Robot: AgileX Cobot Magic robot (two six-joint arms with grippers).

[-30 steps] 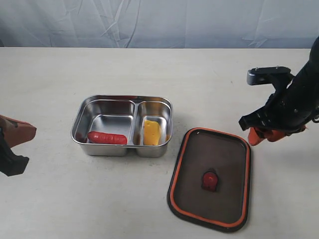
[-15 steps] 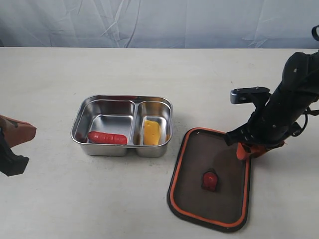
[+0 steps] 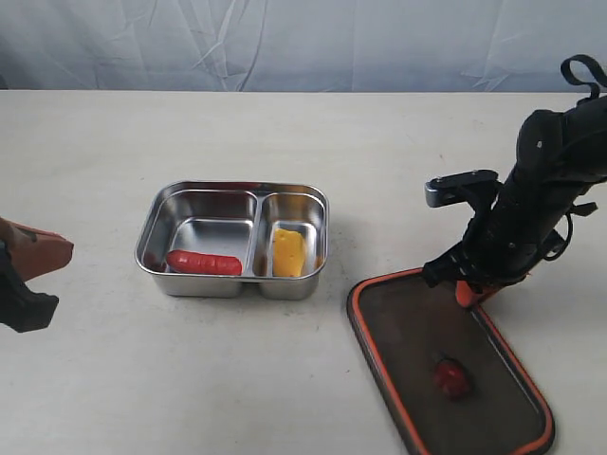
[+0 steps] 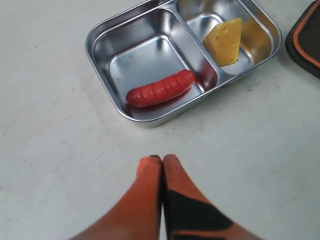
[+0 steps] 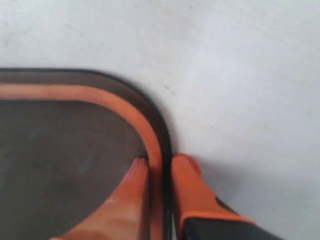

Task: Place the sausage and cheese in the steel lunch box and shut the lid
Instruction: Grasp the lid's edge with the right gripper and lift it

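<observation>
Arm bent down, right pincer (image 5: 161, 161) nipping lid (image 3: 410, 332) rim

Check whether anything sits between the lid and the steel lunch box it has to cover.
Nothing visible does. Only bare table lies between the lid, pinched at its rim by the right gripper, and the steel lunch box.

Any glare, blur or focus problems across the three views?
Exterior view: sharp, with soft even light, faint shadows and mild reflections on the lunch box. Left wrist view: the box is sharp with a bright sheen on the steel; the left fingers are slightly soft up close. Right wrist view: blurry throughout, with the lid and right fingers both out of focus.
</observation>
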